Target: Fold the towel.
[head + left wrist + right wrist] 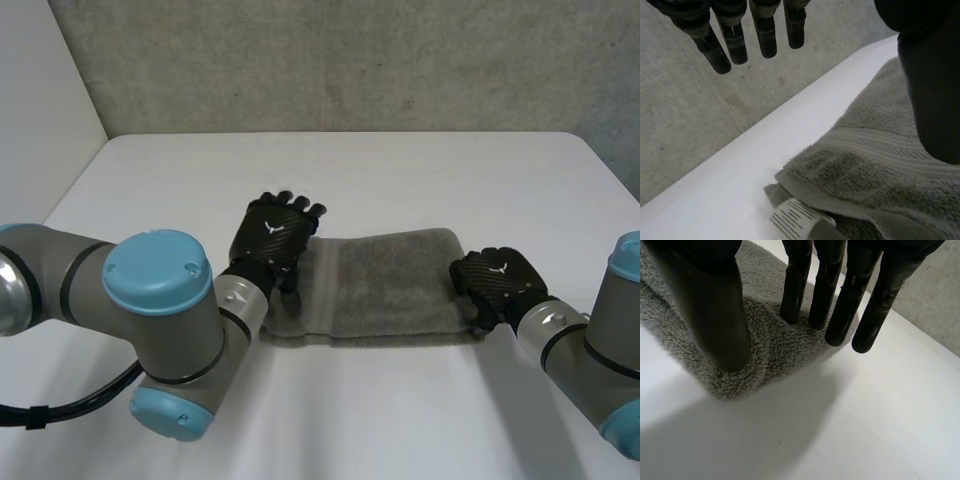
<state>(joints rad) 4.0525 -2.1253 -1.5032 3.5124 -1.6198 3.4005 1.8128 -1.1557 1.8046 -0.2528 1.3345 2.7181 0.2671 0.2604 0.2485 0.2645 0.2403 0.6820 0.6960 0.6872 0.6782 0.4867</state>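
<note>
Head view
- Item 1: grey towel (390, 285), folded into 1 long strip, lying flat on the white table (400, 180), with a woven band across it near its left end.
- Item 2: left hand (272, 232), over the towel's left end, back of the hand up, fingers stretched out past the towel's far edge. Released.
- Item 3: right hand (497, 278), at the towel's right end, its fingers pointing down onto the near right corner.
- Item 4: grey concrete wall (350, 60), beyond the table on the far side of the towel.

Left wrist view
- Left hand (932, 75): fingers (765, 35) straight and spread, lifted clear of the towel (880, 165); the thumb hangs over the towel's banded part, and contact cannot be told. Nothing grasped.
- The towel's end shows 2 layers, with 1 white printed label (792, 217) sticking out at its corner, on the table (740, 185).

Right wrist view
- Right hand (715, 305): fingers (795, 290) straight. 2 fingertips rest on the corner of the towel (770, 345), and the other 2 reach just past the towel's edge above the table (865, 415).
- The thumb tip sits on the towel near the same corner, apart from the fingers, with a low ridge of pile between them. Released, pressing rather than clenched
</note>
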